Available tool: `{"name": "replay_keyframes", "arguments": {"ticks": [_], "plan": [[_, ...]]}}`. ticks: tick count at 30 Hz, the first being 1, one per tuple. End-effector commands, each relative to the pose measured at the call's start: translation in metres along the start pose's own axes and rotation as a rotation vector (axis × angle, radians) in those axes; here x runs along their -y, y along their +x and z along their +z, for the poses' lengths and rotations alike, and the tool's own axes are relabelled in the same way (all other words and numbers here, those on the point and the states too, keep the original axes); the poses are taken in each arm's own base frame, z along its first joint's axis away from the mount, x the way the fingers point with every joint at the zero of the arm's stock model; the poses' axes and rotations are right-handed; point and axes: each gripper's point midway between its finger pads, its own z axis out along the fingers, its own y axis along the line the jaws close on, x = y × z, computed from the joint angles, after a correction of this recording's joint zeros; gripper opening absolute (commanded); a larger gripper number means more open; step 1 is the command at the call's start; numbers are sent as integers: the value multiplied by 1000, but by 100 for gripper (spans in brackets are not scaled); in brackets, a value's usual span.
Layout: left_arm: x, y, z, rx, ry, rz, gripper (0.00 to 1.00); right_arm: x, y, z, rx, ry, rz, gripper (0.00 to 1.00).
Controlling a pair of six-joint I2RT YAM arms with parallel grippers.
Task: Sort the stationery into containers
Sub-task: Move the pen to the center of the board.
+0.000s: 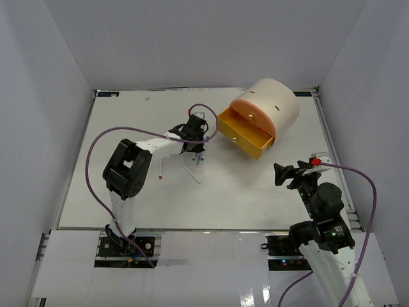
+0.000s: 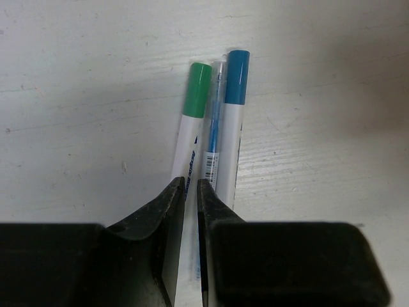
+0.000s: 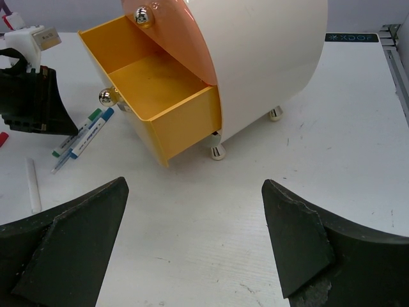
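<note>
- Green-capped marker (image 2: 193,121), thin blue pen (image 2: 215,128) and blue-capped marker (image 2: 235,128) lie parallel mid-surface, caps toward the open yellow drawer (image 3: 185,125); print unreadable.
- Left tool (image 2: 190,184) nearly shut over their tails; I can't tell if it grips.
- Right tool (image 3: 193,184) wide open, empty.

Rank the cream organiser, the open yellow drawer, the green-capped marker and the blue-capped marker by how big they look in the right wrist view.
1. cream organiser
2. yellow drawer
3. green-capped marker and blue-capped marker: lying side by side, they look alike in size, so they are not ranked.
</note>
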Motion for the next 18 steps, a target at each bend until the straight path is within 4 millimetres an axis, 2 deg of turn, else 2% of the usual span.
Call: {"name": "replay_keyframes", "arguments": {"ticks": [1, 5, 9, 18], "plan": [[-8, -4, 1, 11, -20, -4, 25, -4, -8, 4, 37, -19, -5, 91], [-24, -1, 2, -5, -67, -33, 25, -4, -7, 4, 34, -20, -6, 91], [-32, 0, 2, -15, -82, -62, 24, -4, -8, 4, 36, -22, -6, 91], [-8, -35, -23, 66, 37, -61, 25, -5, -7, 4, 34, -28, -7, 91]]}}
